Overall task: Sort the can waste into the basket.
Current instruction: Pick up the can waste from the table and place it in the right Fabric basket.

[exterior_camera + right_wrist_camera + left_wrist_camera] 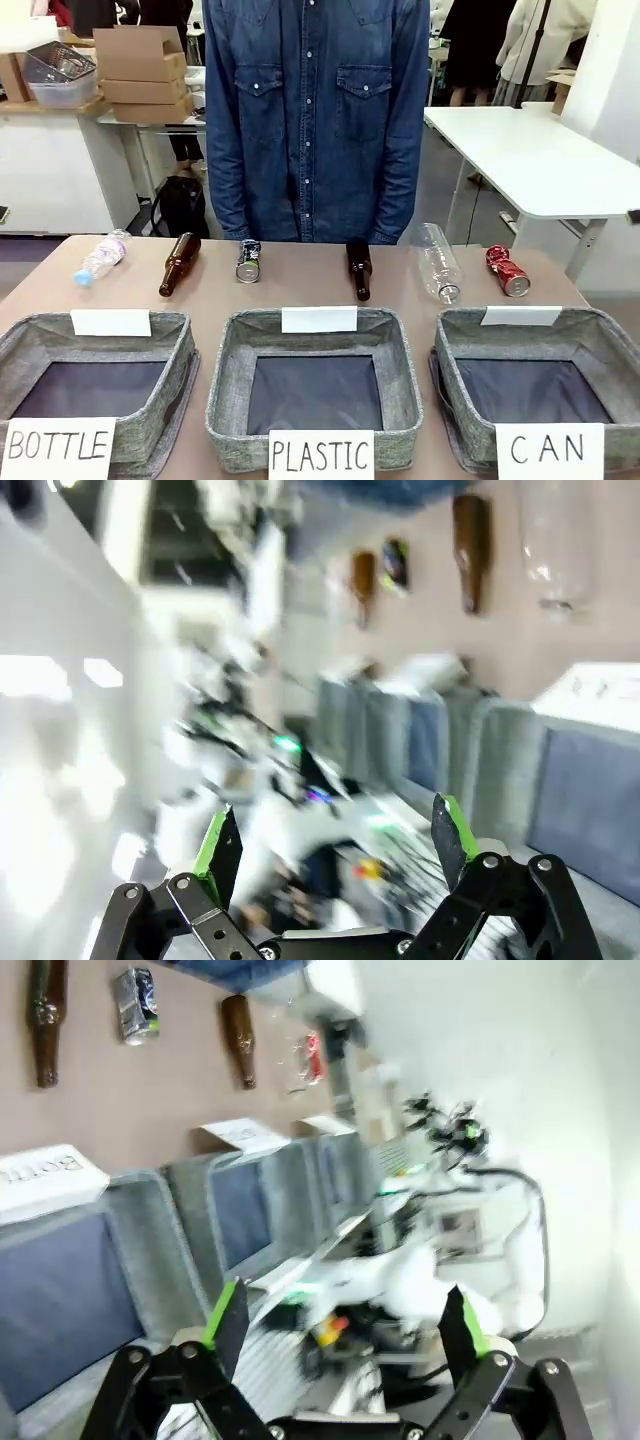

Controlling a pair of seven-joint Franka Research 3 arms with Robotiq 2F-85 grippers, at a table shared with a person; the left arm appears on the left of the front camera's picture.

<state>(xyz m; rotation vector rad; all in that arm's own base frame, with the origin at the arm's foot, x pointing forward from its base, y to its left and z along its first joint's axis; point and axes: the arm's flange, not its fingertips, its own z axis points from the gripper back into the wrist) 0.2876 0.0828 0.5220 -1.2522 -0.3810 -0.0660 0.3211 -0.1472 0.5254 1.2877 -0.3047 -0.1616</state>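
A dented red can [507,271] lies on its side at the far right of the table, behind the grey basket [600,335] whose card reads "CAN". A dark can [248,260] with green-yellow print lies left of centre, between two brown bottles. The left wrist view shows the dark can [135,1004] and, blurred, the red can [314,1056] far off. My left gripper [342,1328] is open and holds nothing, back from the baskets. My right gripper [338,842] is open too, with nothing between its fingers, and its view shows the dark can [395,563] far away.
Grey baskets marked "BOTTLE" [30,335] and "PLASTIC" [228,350] stand left of the CAN basket. Two brown glass bottles [179,264] [359,269] and two clear plastic bottles [101,258] [437,262] lie in the far row. A person in a denim shirt [315,120] stands behind the table.
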